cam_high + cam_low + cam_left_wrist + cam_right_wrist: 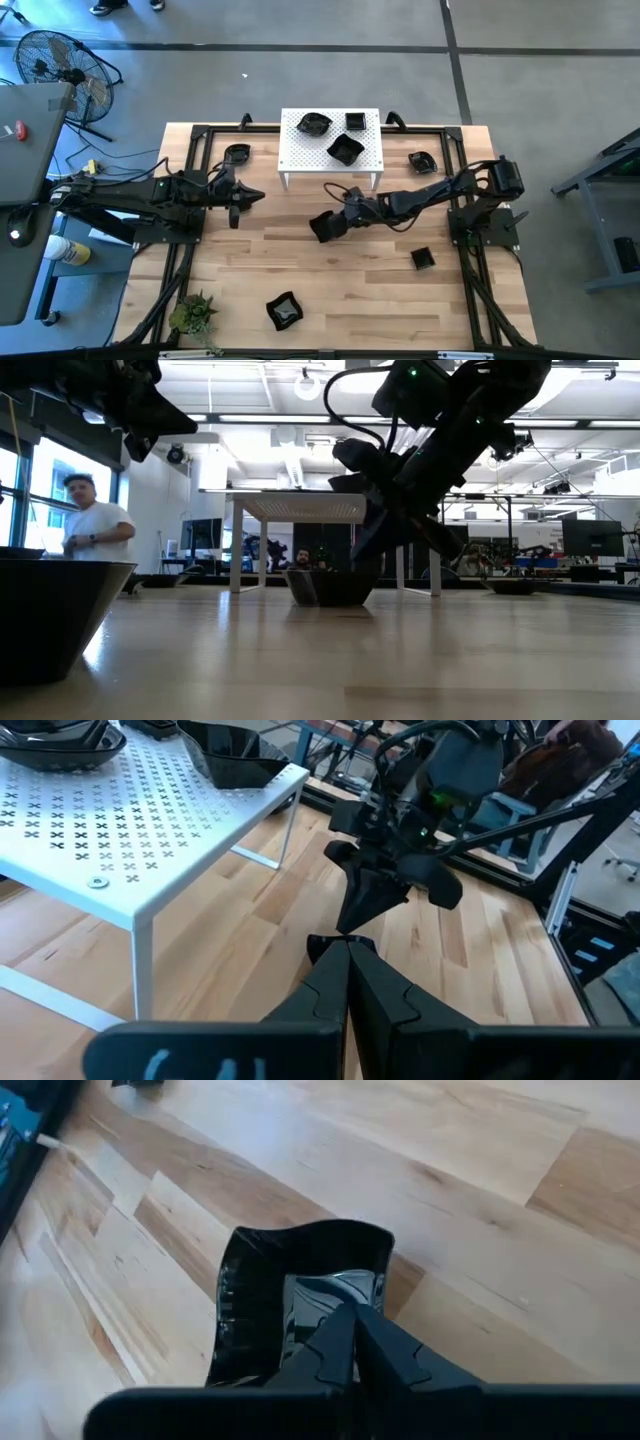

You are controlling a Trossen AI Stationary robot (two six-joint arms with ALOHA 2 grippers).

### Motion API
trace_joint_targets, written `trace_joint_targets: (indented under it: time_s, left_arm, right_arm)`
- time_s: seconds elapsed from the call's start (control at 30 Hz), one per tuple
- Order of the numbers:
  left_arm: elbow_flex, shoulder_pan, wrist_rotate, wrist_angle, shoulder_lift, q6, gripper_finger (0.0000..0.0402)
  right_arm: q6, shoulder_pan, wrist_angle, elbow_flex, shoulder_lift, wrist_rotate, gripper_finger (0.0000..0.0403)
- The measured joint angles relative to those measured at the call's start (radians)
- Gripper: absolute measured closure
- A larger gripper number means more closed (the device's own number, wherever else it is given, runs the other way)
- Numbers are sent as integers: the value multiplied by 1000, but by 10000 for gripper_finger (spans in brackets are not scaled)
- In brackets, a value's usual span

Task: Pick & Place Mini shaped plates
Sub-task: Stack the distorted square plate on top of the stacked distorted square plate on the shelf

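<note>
1. White rack (300, 150) is carrying three mini shaped plates (345, 150), all looking empty; others are sitting loose around the worktop (330, 285).
2. Right end effector (330, 224) is pinching the rim of a wavy-edged plate (300, 1280) mid-worktop, just in front of the rack. Left end effector (258, 196) is hanging pinched together, holding nothing.
3. Wrist view is cutting off that plate's near edge.
4. Lots of bare wood toward the front; plant (193, 313) is sitting at the front-left corner.

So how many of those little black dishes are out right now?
8: three on the white rack at; on the table at; one gripped by the right gripper. Others may be hidden.
</note>
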State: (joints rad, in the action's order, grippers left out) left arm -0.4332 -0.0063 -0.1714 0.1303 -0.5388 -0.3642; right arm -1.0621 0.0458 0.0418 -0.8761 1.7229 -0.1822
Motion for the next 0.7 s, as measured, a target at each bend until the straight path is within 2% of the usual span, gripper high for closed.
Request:
trace_joint_targets:
  time_s: [0.33,0.7]
  left_arm:
    - [0,0,-5,0,0,0,401]
    - [0,0,-7,0,0,-7,401]
  right_arm:
    - [14,0,-53,0,0,3,330]
    - [72,0,-43,0,15,46,354]
